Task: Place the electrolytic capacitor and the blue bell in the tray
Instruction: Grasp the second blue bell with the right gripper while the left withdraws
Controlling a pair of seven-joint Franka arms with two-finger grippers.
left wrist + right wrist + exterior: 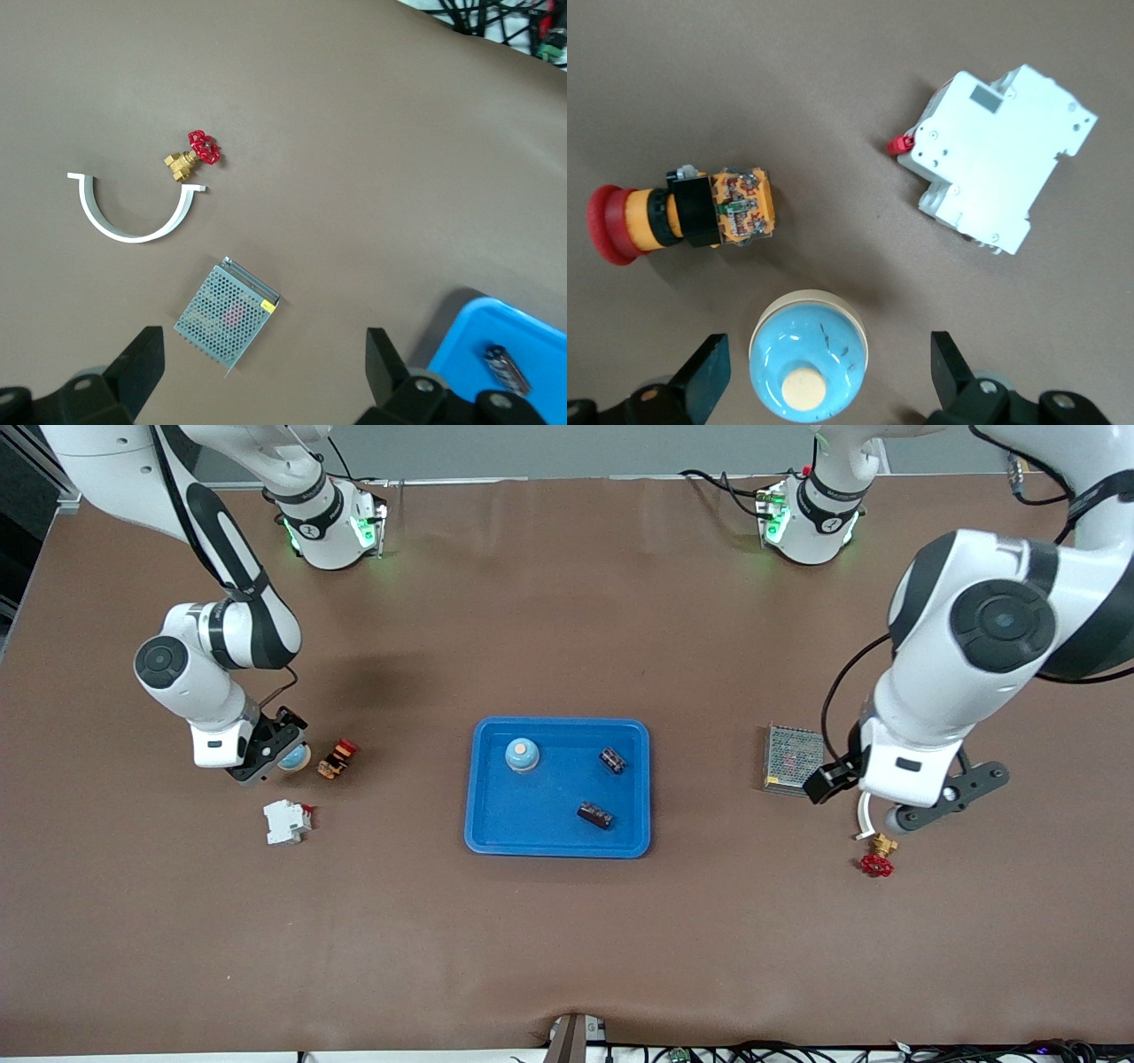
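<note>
The bright-blue tray [537,819] lies mid-table. In it are one blue bell [522,755] and two dark electrolytic capacitors [612,761] [595,815]. A second blue bell [295,758] with a cream button stands on the table toward the right arm's end. My right gripper [285,753] is low and open around it; in the right wrist view the bell [808,363] sits between the fingers [709,376] without touching them. My left gripper [946,795] is open and empty, over the table beside a mesh box. The left wrist view shows a tray corner [478,341] with a capacitor [506,368].
A red-and-orange push button [337,759] [678,214] lies beside the bell and a white circuit breaker [287,821] [998,157] nearer the camera. At the left arm's end are a metal mesh box [791,759] [228,312], a white half-ring clamp [133,212] and a red-handled brass valve [877,861] [197,157].
</note>
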